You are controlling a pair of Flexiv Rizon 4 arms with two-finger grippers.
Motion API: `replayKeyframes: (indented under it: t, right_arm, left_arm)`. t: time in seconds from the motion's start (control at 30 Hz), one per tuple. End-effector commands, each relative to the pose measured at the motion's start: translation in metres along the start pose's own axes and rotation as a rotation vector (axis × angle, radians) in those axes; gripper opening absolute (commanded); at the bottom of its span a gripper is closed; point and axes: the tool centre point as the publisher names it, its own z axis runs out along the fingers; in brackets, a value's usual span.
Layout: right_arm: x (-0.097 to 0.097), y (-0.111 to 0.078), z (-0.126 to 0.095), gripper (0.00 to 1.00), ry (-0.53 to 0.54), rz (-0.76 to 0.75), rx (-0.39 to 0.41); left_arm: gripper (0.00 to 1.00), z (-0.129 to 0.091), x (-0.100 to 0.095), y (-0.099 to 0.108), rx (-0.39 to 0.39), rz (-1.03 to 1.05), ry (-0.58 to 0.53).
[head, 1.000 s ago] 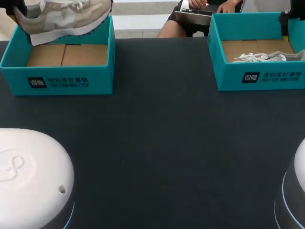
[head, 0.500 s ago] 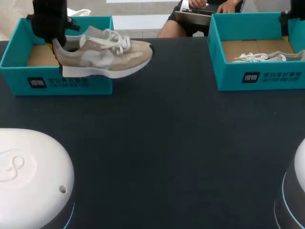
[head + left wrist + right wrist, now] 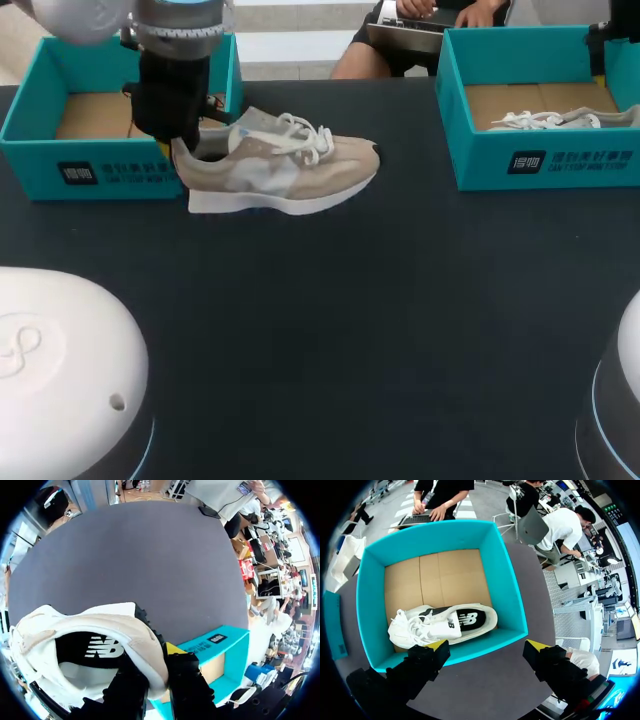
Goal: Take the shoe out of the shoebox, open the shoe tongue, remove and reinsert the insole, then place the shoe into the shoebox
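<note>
A beige and white shoe with white laces lies level just in front of the left teal shoebox, toe pointing right; I cannot tell if its sole touches the table. My left gripper is shut on its heel collar. In the left wrist view the fingers pinch the padded heel rim of the shoe, one inside and one outside. That box holds only bare cardboard. My right gripper stands open above the near wall of the right teal shoebox, which holds a white shoe.
The right shoebox with its white shoe stands at the far right of the dark table. Two white robot bases fill the near corners.
My left arm has carried the beige shoe from above the left box down and to the right, out over the table in front of the box. The right gripper has stayed open.
</note>
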Motion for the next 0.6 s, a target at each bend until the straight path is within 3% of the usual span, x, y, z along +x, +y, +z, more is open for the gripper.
replayKeyframes:
  t: [0.03, 0.53, 0.6]
  right_arm:
    - [0.000, -0.001, 0.000, 1.00, 0.001, 0.000, -0.001]
    - [0.000, -0.001, 0.000, 1.00, 0.001, 0.000, -0.001]
    - [0.000, -0.001, 0.000, 1.00, 0.001, 0.000, -0.001]
  left_arm:
    - [0.00, 0.000, -0.007, 0.004, 0.004, 0.001, 0.018]
    - [0.00, 0.000, -0.007, 0.004, 0.004, 0.001, 0.018]
    - [0.00, 0.005, -0.018, -0.006, -0.007, 0.008, 0.046]
